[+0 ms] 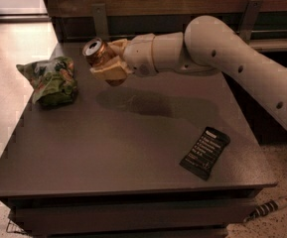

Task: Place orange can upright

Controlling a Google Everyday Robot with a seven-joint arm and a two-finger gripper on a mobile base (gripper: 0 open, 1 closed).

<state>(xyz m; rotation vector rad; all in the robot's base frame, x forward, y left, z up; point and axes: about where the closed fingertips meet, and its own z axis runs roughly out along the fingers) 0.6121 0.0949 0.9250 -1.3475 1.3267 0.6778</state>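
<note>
You see the gripper (107,61) in the upper middle of the frame, holding the can (94,49) tilted above the table (108,152). A green bag (51,81) lies at the left and a black packet (205,152) at the lower right.

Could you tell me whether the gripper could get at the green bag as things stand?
Probably not to grasp: the gripper is shut on the can, above the table near the bag. Nothing lies between them, but it is occupied.
</note>
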